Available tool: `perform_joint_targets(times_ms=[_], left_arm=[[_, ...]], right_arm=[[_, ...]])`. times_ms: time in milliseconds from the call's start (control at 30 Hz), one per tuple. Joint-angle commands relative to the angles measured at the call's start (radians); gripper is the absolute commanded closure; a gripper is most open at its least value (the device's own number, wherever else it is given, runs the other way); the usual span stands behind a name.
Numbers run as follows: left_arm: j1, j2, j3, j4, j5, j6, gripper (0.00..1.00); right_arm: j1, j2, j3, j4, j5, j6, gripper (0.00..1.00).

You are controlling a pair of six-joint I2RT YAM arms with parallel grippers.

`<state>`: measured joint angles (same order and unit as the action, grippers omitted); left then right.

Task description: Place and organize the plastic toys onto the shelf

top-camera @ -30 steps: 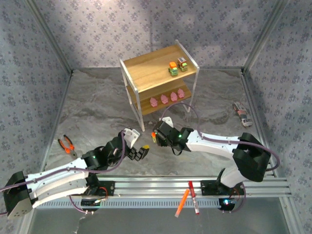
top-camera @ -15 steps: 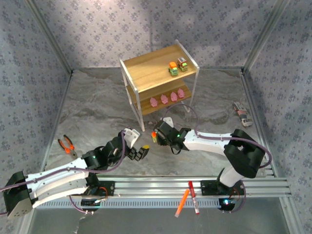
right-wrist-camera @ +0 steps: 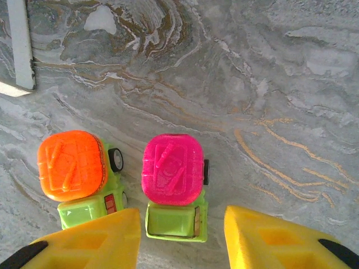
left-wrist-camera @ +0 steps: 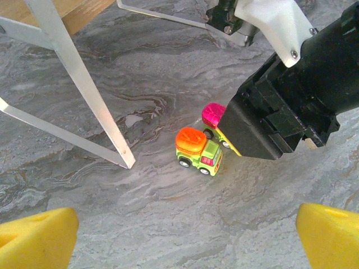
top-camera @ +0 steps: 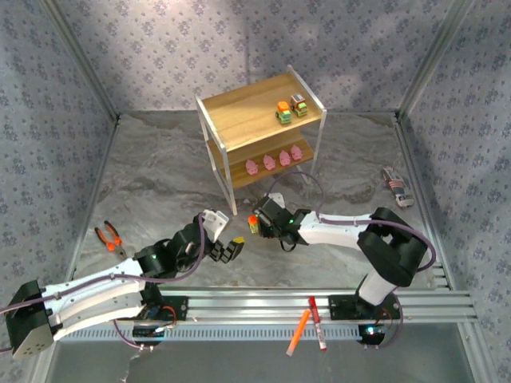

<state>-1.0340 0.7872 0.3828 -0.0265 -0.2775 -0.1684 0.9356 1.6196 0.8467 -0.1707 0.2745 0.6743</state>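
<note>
My right claw [right-wrist-camera: 180, 217] is spread open astride the pink-topped truck [right-wrist-camera: 171, 171] on the table [right-wrist-camera: 280, 84], with the orange-topped truck [right-wrist-camera: 72, 165] just beside it at 9 o'clock. I should centre, sink lower, then pinch the green cab without nudging its neighbour.

A grey marbled table [top-camera: 160, 175] spreads between walls [top-camera: 160, 48] papered in a small blue-grey floral print. Orange-handled pliers [top-camera: 109, 239] lie flat on the table at about 8 o'clock in the top view, close to the wall there, handles toward 11 o'clock. At 3 o'clock, near the opposite wall, lies a small grey and red striped object [top-camera: 395, 186], too small to identify. An aluminium rail [top-camera: 263, 299] runs along the near edge at 6 o'clock. An orange marker pen [top-camera: 299, 332] and a red marker pen [top-camera: 317, 322] rest across it, side by side, the orange one tilted at the red one's 8 o'clock.
</note>
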Motion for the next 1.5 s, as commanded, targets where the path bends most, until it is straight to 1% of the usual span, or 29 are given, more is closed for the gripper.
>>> perform_joint_targets(times_ms=[0, 367, 600, 700, 800, 833, 933, 1200, 1467], left_arm=[[0.005, -0.002, 0.016, -0.001, -0.003, -0.010, 0.00], [0.006, -0.002, 0.016, -0.003, -0.001, -0.010, 0.00], [0.008, 0.001, 0.016, -0.001, -0.001, -0.010, 0.01], [0.008, 0.003, 0.016, 0.002, 0.001, -0.010, 0.01], [0.009, 0.007, 0.018, 0.002, 0.004, -0.010, 0.00], [0.009, 0.008, 0.018, 0.002, 0.004, -0.010, 0.01], [0.009, 0.007, 0.018, 0.002, 0.004, -0.010, 0.00], [0.011, 0.012, 0.018, 0.005, 0.007, -0.010, 0.01], [0.011, 0.027, 0.022, 0.005, 0.010, -0.010, 0.00]], right_arm=[[-0.005, 0.017, -0.002, 0.008, -0.006, 0.012, 0.55], [-0.020, 0.045, -0.012, 0.022, -0.011, -0.004, 0.57], [-0.046, 0.016, -0.018, 0.001, -0.001, -0.030, 0.57], [-0.055, -0.003, -0.022, 0.008, -0.017, -0.038, 0.57], [-0.047, 0.002, -0.011, 0.008, -0.028, -0.038, 0.56], [-0.045, 0.004, -0.008, 0.007, -0.032, -0.068, 0.55], [-0.044, 0.007, -0.008, 0.013, -0.042, -0.079, 0.53], [-0.056, 0.010, 0.002, 0.010, -0.052, -0.104, 0.51], [-0.066, 0.040, -0.004, 0.046, -0.052, -0.138, 0.51]])
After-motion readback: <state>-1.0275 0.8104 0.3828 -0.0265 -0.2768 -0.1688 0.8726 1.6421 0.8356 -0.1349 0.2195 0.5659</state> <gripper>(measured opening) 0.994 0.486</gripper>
